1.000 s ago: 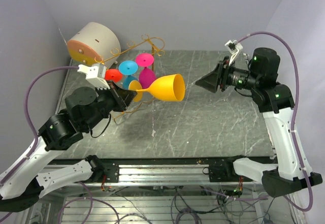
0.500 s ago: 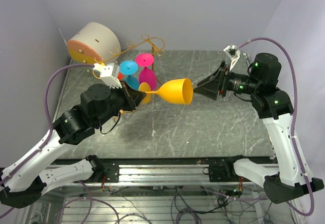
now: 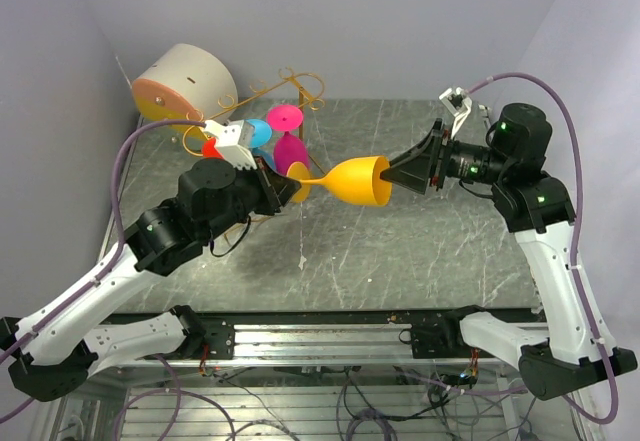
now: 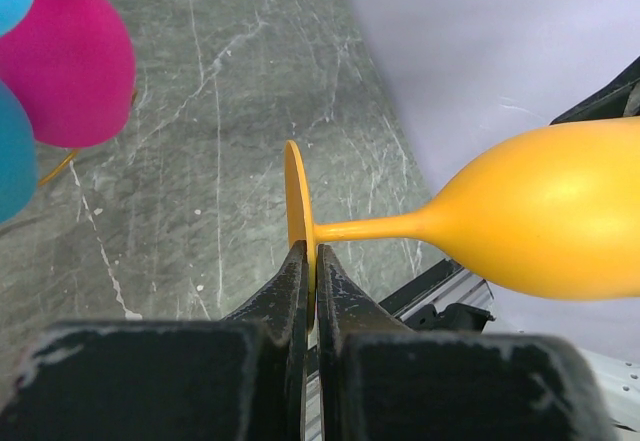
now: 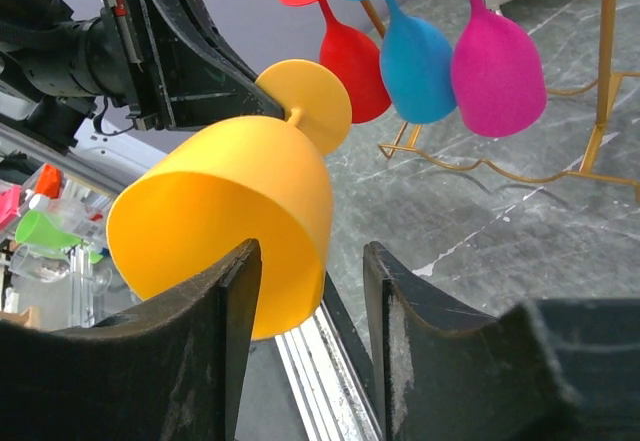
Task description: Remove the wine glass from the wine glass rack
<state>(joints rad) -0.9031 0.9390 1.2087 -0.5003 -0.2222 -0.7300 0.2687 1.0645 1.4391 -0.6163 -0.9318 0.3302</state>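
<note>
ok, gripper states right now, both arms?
Left gripper: shut on the yellow glass, at its foot.
Right gripper: open, at the glass's rim.

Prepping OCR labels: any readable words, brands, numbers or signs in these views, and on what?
No text can be read in any view.
The yellow wine glass, pink glass, blue glass, red glass, wine glass rack and cream drum are plain, with no print.
The clutter at the left edge of the right wrist view is too blurred to read.
</note>
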